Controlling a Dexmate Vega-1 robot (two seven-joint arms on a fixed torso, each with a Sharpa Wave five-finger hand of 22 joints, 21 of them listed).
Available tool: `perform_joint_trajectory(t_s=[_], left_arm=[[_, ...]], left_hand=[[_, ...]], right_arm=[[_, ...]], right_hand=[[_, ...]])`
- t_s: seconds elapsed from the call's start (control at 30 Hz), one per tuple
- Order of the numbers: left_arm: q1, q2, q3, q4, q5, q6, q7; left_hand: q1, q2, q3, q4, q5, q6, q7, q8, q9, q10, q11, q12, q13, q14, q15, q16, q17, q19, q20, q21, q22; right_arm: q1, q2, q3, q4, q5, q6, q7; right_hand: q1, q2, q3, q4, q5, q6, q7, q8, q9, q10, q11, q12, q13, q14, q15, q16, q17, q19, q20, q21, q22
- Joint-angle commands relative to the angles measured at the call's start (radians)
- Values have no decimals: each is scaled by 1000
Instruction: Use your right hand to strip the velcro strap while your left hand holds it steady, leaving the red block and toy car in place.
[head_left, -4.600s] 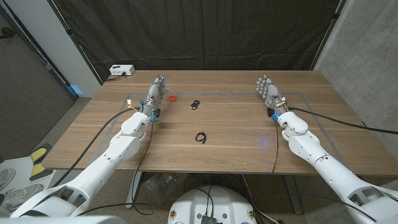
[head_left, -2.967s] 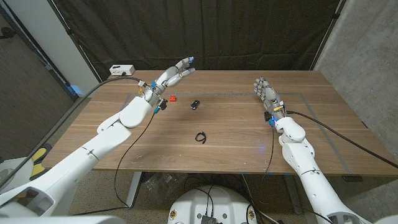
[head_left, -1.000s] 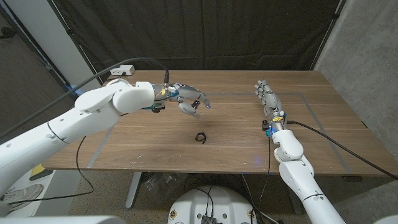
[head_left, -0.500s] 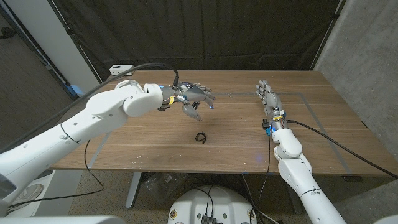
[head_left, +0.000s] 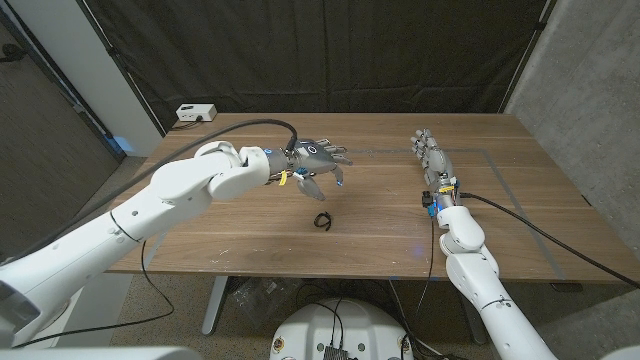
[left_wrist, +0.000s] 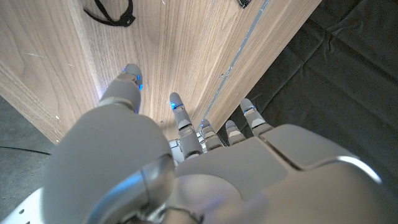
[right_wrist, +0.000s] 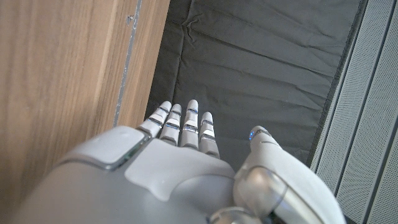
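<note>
- Left hand (head_left: 316, 165): palm down over the middle of the wooden table (head_left: 380, 225), fingers spread and reaching towards the robot's right, nothing in its grasp. The white left arm (head_left: 170, 205) runs in from the near-left corner, a black cable looping over the forearm.
- From the left wrist view, the fingertips (left_wrist: 177, 102) carry small blue lights and stand apart, above bare wood grain.
- Velcro strap (head_left: 322, 220): a thin black loop lying flat on the table, just nearer the robot than the left hand and not touched by it. In the left wrist view it shows as a narrow dark ring (left_wrist: 112, 12) beyond the thumb.
- Right hand (head_left: 432, 158): stands at the right side of the table, well apart from the strap, fingers straight and close together, pointing away from the robot; it holds nothing. Its palm does not meet the wood.
- Right wrist view: grey, smooth-shelled back of hand (right_wrist: 155, 168), fingers extended side by side along the table edge, dark creased curtain (right_wrist: 261, 68) behind.
- Table surface: brown wood with long straight grain and a faint taped outline (head_left: 480, 153).
- White box (head_left: 194, 113) sits at the far-left table corner.
</note>
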Motion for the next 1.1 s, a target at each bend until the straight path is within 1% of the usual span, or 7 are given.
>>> perform_joint_trajectory(t_s=[0.03, 0.13, 0.23, 0.4, 0.67, 0.9, 1.1], left_arm=[[43, -21, -17, 2, 88, -38, 5], [53, -23, -22, 1, 97, -41, 1], [62, -24, -26, 2, 100, -45, -2], [76, -26, -27, 3, 111, -51, -13], [108, -21, -32, 3, 152, -43, -14], [130, -13, -40, 8, 181, -51, 19], [150, -4, -52, 23, 186, -64, 71]], left_hand=[[34, 5, -3, -2, 6, 31, 1, 30, 17, -29, 9, 0, 5, -27, 1, -4, 1, -8, -9, -4, 3], [45, 8, -9, 2, 4, 62, 23, 62, 36, -44, 25, 4, 6, -40, 7, 0, 4, -13, -12, -7, 3], [47, 5, -17, 5, 1, 92, 40, 90, 52, -43, 30, 9, 7, -45, 10, 3, 6, -17, -10, -10, 4], [46, 1, -24, 8, 0, 81, 45, 96, 62, -49, 31, 10, 7, -50, 13, 3, 7, -20, -8, -12, 4], [50, 9, -35, 16, -2, 38, 40, 105, 88, -73, 46, 9, 8, -74, 20, 2, 11, -32, 1, -18, 5], [54, 10, -39, 16, -2, 38, 39, 116, 98, -78, 49, 10, 8, -81, 19, 3, 12, -33, 1, -19, 5], [58, 10, -46, 17, -2, 69, 53, 146, 113, -77, 47, 15, 8, -76, 13, 9, 13, -32, 0, -20, 5]], right_arm=[[8, 8, 0, 18, -3, 7, 6], [7, 9, -1, 19, -4, 7, 6], [5, 11, -1, 16, -6, 7, 3], [1, 13, -3, 11, -9, 2, -2], [0, 13, -10, 3, -19, -11, -9], [3, 19, -17, 12, -24, -12, -11], [6, 26, -23, 24, -29, -11, -16]], right_hand=[[-12, 2, 3, 6, -1, 11, 1, 7, 1, 13, 1, 9, 3, 10, 0, 4, 4, 5, 8, 0, 5], [-13, 2, 3, 7, -1, 14, -1, 8, 1, 15, 3, 9, 3, 11, 0, 4, 4, 5, 8, 0, 5], [-15, 2, 2, 8, -1, 16, 0, 8, 1, 15, 4, 9, 3, 12, 0, 4, 4, 5, 7, 0, 5], [-18, 1, 2, 10, -2, 20, 1, 9, 1, 18, 3, 9, 3, 14, -1, 4, 4, 5, 6, -1, 5], [-20, 1, 3, 12, -2, 28, 1, 10, 1, 20, 4, 9, 3, 14, 0, 3, 4, 6, 4, -1, 5], [-22, 1, 3, 13, -2, 30, 1, 9, 1, 23, 6, 9, 3, 14, 0, 2, 3, 7, 3, -1, 5], [-23, 1, 4, 14, -2, 31, 0, 8, 1, 24, 8, 8, 3, 14, 1, 1, 3, 7, 2, -1, 5]])
